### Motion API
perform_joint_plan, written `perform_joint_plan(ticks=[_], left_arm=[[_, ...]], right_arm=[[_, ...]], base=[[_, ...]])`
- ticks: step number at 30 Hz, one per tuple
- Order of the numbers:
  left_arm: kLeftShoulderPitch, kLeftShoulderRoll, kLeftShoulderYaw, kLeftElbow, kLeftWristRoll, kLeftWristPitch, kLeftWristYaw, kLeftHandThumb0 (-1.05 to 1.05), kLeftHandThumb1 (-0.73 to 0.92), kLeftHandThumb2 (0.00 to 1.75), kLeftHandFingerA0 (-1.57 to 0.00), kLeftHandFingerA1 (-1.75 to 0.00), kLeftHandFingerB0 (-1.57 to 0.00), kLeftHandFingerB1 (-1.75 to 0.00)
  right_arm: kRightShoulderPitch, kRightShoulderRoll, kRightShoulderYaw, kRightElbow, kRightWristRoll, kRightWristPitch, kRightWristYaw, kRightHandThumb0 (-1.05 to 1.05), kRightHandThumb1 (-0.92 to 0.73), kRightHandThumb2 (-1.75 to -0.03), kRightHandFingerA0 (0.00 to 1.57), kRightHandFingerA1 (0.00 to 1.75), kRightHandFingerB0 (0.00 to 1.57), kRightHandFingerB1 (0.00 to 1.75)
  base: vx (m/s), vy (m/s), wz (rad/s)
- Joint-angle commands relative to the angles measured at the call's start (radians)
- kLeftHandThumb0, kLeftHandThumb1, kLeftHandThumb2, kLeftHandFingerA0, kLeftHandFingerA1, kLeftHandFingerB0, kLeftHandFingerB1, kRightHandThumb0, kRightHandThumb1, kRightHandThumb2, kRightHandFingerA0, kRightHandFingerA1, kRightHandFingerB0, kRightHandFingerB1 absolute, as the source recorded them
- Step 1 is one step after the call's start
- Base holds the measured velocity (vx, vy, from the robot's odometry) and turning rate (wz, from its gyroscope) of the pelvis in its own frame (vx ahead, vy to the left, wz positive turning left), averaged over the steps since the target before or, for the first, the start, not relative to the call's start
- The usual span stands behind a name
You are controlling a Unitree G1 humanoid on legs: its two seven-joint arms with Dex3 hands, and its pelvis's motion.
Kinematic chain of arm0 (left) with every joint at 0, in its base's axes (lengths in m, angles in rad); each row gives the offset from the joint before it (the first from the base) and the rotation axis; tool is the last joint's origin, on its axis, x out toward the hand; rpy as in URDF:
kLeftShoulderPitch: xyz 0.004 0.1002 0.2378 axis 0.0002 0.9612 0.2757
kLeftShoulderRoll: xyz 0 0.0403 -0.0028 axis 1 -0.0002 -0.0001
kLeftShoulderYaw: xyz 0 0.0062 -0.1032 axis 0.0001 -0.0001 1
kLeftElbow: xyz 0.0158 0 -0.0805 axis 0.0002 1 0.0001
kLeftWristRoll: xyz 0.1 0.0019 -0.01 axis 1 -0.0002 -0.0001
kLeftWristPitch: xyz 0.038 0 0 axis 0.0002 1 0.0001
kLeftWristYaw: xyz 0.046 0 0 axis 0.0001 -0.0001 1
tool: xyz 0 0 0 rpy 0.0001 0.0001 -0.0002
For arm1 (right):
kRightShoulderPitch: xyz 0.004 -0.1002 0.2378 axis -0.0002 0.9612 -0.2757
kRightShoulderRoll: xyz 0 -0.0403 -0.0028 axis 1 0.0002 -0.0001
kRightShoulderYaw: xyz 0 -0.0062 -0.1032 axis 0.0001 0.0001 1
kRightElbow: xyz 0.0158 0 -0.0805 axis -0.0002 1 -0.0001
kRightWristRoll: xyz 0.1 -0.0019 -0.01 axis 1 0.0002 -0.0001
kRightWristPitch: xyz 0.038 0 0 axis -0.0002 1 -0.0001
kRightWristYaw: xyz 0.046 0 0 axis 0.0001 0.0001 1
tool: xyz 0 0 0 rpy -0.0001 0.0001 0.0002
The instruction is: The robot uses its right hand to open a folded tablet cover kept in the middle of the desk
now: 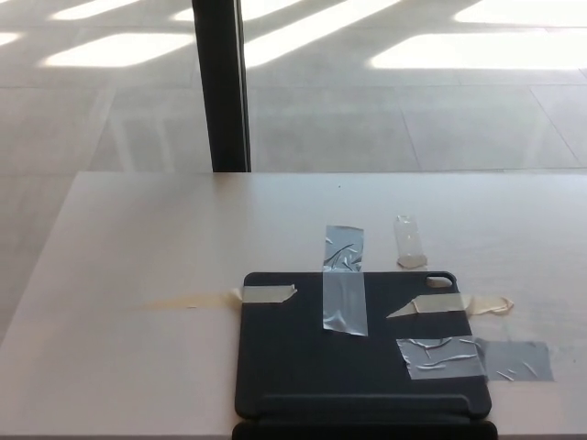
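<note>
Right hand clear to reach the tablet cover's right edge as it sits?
Probably yes: the tablet cover lies flat, and only tape strips lie flat beside that edge. No hand is in view.

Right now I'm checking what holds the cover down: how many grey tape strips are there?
2: one grey strip crosses the tablet cover at its far edge, another grey strip crosses its right edge onto the desk.
</note>
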Motion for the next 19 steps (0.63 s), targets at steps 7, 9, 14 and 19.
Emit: perform_joint_plan(ticks=[7,9,14,19], left_arm=[[0.045,0.033,0.048,0.016,-0.068,0.008,-0.026,-0.38,0.28,0.81,-0.85,-0.92,-0.8,-0.86],[0.043,0.033,0.057,0.014,-0.077,0.014,-0.021,-0.37,0.29,0.82,-0.84,-0.91,-0.82,-0.87],[0.032,0.037,0.072,0.016,-0.09,0.019,-0.012,-0.35,0.3,0.83,-0.81,-0.9,-0.83,-0.88],[0.031,0.039,0.097,0.015,-0.11,0.025,0.0,-0.32,0.41,0.64,-0.75,-0.91,-0.68,-0.8]], right_arm=[[-0.018,0.065,-0.852,0.87,0.621,-0.165,-0.181,-0.89,-0.7,-0.63,0.89,0.73,0.46,0.78],[-0.025,0.081,-0.876,0.948,0.651,-0.187,-0.167,-0.86,-0.67,-0.61,0.93,0.71,0.46,0.77],[-0.033,0.132,-0.875,0.989,0.649,-0.175,-0.168,-0.76,-0.6,-0.58,0.78,0.79,0.24,0.75],[-0.041,0.175,-0.883,0.994,0.633,-0.127,-0.224,-0.68,-0.48,-0.57,1.03,0.75,0.65,0.76]], base=[[0.0,0.0,0.0],[0.0,0.0,0.0],[0.0,0.0,0.0],[0.0,0.0,0.0]])
